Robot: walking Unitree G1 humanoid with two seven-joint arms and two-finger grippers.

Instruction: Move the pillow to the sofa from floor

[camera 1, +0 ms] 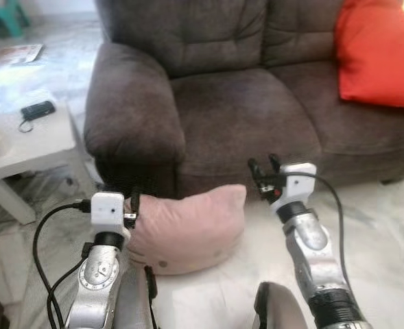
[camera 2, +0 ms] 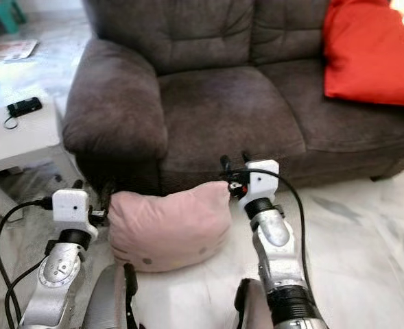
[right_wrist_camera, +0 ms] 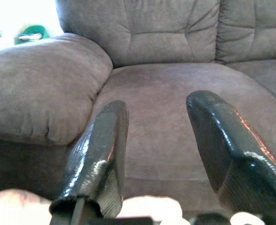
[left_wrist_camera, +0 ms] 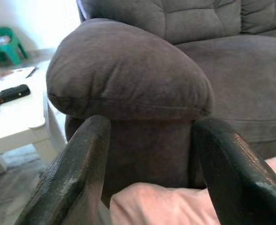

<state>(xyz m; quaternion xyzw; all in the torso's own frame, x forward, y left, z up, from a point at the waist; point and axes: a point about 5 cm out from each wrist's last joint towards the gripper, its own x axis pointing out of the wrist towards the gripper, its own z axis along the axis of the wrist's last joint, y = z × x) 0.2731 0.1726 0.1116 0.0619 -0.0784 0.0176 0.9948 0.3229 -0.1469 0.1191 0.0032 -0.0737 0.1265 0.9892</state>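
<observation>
The brown sofa (camera 1: pixel 256 116) fills the space ahead; its left seat cushion lies bare and open from above and from the front edge. An orange cushion (camera 1: pixel 380 55) takes up the right seat. The thick padded armrest (camera 1: pixel 129 113) stands high on the left, walling off that side. On the floor (camera 1: pixel 387 233), the pink pillow (camera 1: pixel 188 229) lies against the sofa's base, between the left hand (camera 1: pixel 134 202) and the right hand (camera 1: pixel 265 168), both with fingers spread. The pale floor to the right of the pillow is open. A white side table (camera 1: pixel 40 147) crowds the gap left of the armrest.
</observation>
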